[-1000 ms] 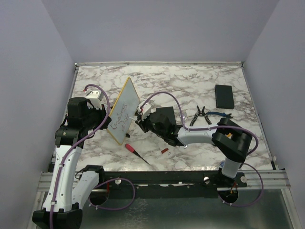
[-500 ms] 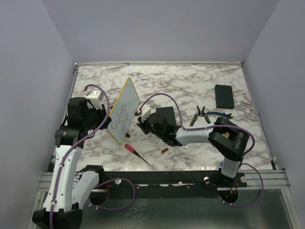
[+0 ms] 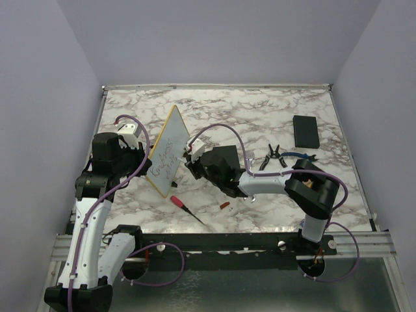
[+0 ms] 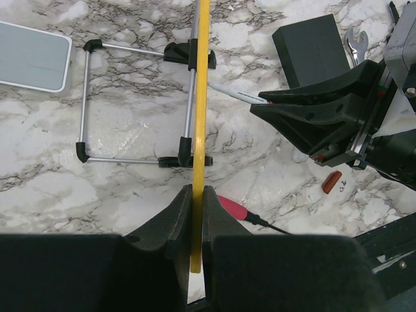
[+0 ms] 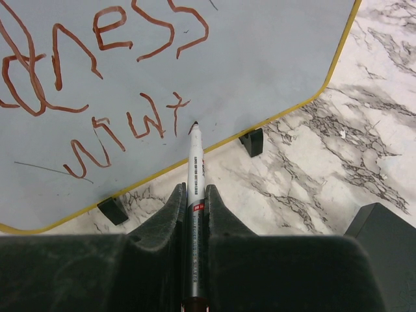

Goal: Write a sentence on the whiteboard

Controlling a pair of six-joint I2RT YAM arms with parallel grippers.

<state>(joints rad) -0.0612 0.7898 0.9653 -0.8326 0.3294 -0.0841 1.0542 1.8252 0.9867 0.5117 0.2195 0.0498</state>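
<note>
1. Left gripper [image 4: 196, 195] clamps the whiteboard [image 3: 168, 151] by its yellow edge; it stands tilted in a wire stand [image 4: 83, 97] on the marble table [image 3: 260, 117].
2. Right gripper [image 5: 195, 195] pinches a marker [image 5: 195, 162], tip at the board's face.
3. The sentence [image 3: 164, 157] runs in two red-brown lines.

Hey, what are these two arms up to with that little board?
They are writing on it. The left gripper clamps the yellow edge of the whiteboard, which stands tilted on a wire stand. The right gripper holds a marker, its tip at the board's face beside the end of the second line. The sentence already fills two lines in reddish ink.
</note>
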